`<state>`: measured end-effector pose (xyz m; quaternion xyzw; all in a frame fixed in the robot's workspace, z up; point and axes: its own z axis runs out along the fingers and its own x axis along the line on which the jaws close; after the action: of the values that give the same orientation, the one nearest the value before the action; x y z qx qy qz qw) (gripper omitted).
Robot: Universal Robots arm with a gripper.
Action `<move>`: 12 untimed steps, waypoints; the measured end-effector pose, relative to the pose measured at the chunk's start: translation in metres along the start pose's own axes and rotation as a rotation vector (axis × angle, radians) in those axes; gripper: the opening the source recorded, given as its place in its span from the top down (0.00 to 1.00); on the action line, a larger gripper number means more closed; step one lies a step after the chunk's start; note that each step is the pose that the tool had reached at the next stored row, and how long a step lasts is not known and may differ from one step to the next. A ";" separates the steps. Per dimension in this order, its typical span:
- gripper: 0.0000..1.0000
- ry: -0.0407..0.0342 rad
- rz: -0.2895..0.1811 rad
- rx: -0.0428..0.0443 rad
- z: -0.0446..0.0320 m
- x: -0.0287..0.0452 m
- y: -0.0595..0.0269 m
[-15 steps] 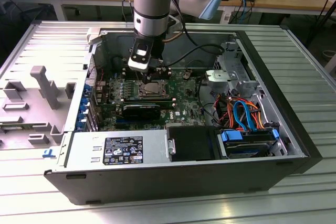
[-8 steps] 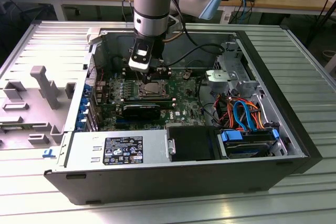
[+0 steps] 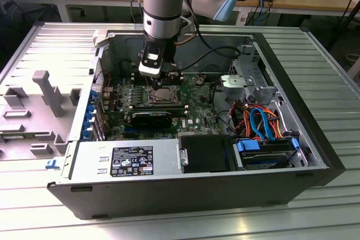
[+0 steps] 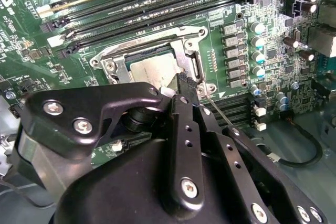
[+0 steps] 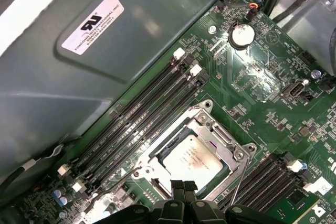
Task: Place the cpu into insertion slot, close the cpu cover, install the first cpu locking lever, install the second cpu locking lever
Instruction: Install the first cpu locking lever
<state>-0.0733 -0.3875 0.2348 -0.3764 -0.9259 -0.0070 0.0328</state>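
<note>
One pincer (image 5: 184, 186) hangs inside case (image 3: 169, 192) on slatted table (image 3: 332, 66).

The cpu (image 5: 191, 160), a small flat square with a silvery-grey top (pale print across it), lies flat in the insertion slot (image 5: 224, 170), a dark square socket on the green motherboard (image 5: 262, 87). The cpu cover (image 5: 212, 129), a thin silver frame, lies down around it, and the chip shows through its window. A thin wire locking lever (image 5: 239, 178) slants along one side.
</note>
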 end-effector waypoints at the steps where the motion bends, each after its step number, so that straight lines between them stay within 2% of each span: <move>1: 0.89 -0.0001 -0.002 0.0002 0.0000 0.0000 0.0000; 12: 0.89 -0.0004 -0.037 0.0024 0.0000 0.0000 0.0000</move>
<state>-0.0733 -0.3875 0.2347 -0.3593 -0.9326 -0.0064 0.0330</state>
